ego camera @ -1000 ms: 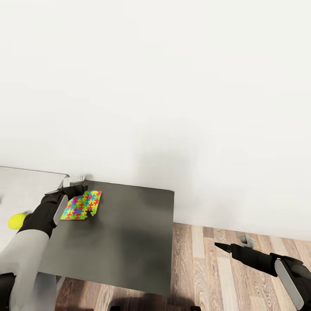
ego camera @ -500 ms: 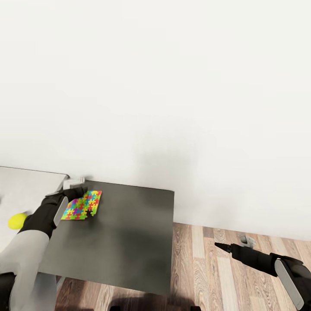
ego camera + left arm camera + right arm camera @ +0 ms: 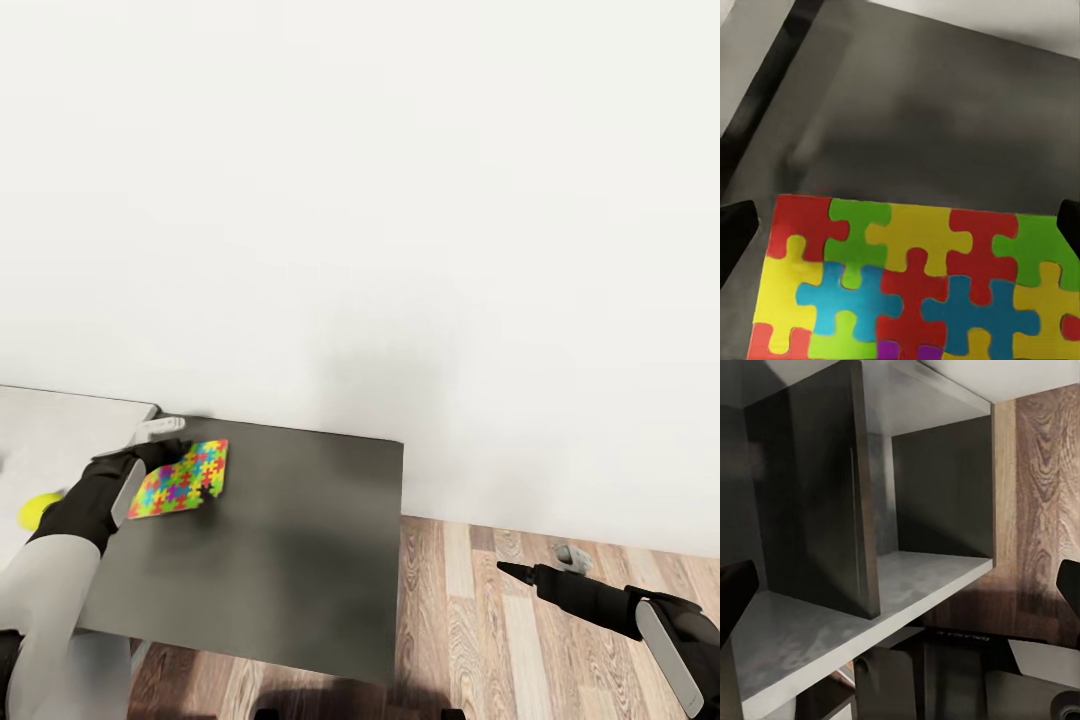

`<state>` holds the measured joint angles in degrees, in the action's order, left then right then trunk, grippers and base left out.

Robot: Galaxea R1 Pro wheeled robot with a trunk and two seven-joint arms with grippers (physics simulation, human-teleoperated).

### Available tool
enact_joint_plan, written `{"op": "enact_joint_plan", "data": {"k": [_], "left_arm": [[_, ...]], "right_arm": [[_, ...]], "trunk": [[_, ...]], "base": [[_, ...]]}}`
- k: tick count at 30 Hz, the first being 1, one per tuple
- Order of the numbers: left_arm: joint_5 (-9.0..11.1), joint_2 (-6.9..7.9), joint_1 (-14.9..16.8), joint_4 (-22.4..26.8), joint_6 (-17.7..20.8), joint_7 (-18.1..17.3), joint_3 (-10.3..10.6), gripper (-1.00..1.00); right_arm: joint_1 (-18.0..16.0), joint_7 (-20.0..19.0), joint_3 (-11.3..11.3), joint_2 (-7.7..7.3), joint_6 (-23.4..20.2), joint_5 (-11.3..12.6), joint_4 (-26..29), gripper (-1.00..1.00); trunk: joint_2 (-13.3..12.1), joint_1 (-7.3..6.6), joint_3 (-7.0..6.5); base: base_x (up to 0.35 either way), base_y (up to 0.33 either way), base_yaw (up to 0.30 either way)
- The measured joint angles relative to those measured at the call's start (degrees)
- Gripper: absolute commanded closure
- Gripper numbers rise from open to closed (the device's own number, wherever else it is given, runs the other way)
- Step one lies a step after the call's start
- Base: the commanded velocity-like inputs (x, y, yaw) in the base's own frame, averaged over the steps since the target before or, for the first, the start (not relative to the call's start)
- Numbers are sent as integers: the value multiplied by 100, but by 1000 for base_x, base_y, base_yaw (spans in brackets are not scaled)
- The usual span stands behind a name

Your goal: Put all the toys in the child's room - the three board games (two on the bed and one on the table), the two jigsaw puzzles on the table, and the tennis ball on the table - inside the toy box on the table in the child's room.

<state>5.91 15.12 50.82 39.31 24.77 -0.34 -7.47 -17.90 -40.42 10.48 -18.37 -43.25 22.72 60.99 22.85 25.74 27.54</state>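
A dark grey cabinet top [image 3: 290,560] is shown against a white wall. The jigsaw puzzle [image 3: 182,479] is held above it by the left gripper [image 3: 165,440], whose fingers are spread wide at the slab's edges. The right gripper [image 3: 510,570] is idle; it is open wide.

Multicoloured jigsaw puzzle [image 3: 182,479] held over dark grey cabinet [image 3: 290,560]; yellow-green tennis ball [image 3: 36,511].
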Motion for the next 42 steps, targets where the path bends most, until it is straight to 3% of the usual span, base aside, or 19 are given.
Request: {"op": "enact_joint_plan", "data": {"k": [5,16,42], "left_arm": [[-46,68,-3,-18,-22,1,8,-100],[-117,74,0,-38,-58,7,14,-100],[-61,65,0,-38,-64,-18,27,-100]], "right_arm": [[0,0,0,0,0,0,-2,-100],[0,-1,0,0,-1,0,-1,-100],[0,-4,0,0,0,0,-1,-100]], "trunk": [[-2,1,1],[0,0,0],[-1,1,0]], "base": [[0,0,0],[0,-28,0],[-25,-69,0]]}}
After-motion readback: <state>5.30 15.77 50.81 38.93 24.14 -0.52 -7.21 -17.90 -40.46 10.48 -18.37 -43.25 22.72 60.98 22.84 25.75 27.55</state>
